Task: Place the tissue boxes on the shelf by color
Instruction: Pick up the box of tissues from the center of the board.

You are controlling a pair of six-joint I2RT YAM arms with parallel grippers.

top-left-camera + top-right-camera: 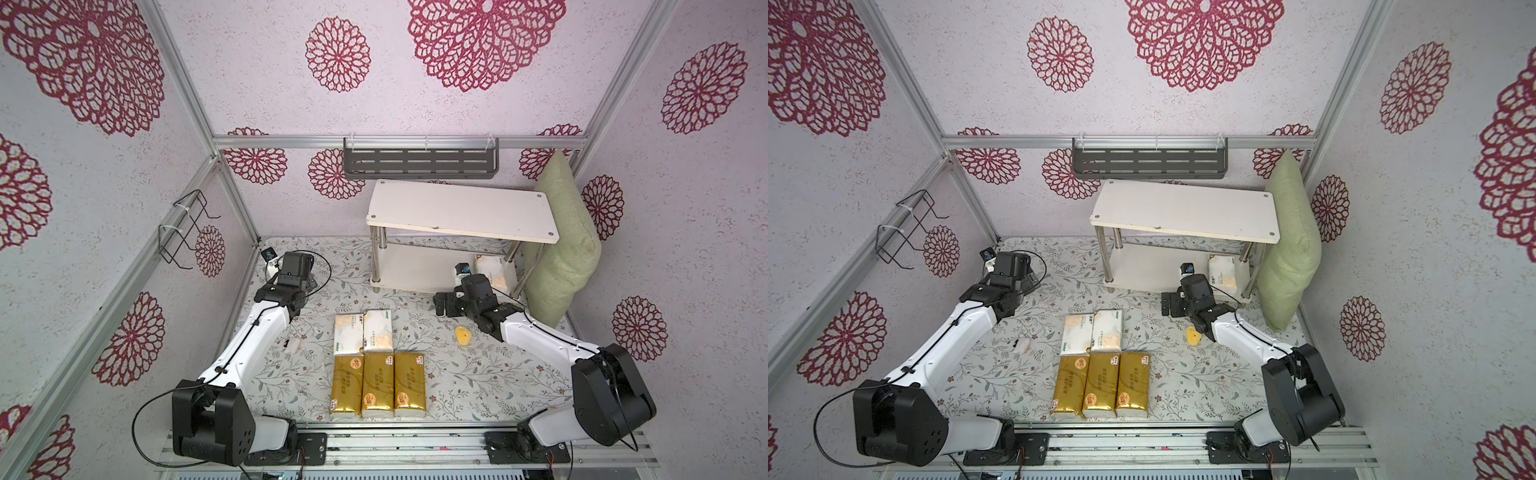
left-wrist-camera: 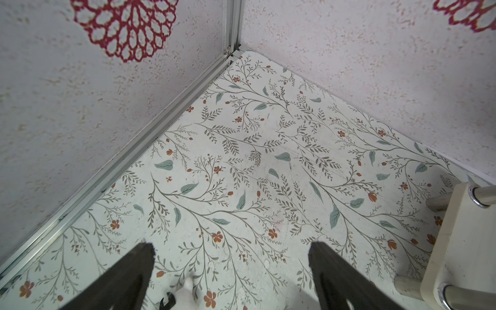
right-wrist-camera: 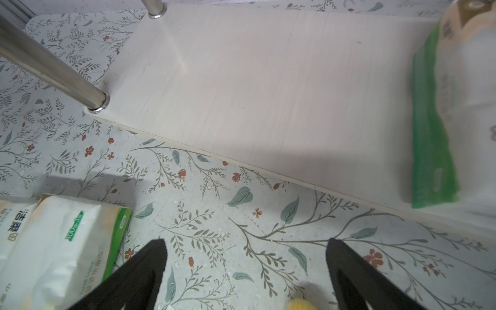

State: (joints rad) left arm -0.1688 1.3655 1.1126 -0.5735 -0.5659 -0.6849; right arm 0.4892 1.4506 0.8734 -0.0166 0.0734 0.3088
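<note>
Nearby, white tissue pack (image 3: pixel 61 241) reads "100", "Facial Tissue"; gold packs (image 1: pixel 377 384) unreadable.

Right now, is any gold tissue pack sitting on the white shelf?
No: the three gold packs lie in a row on the table; only a white pack sits on the lower board of the shelf.

Three gold packs (image 1: pixel 377 384) abreast, two white packs (image 1: pixel 379 330) adjoining; third white pack (image 1: pixel 492 270) on shelf (image 1: pixel 461 212), lower board.
</note>
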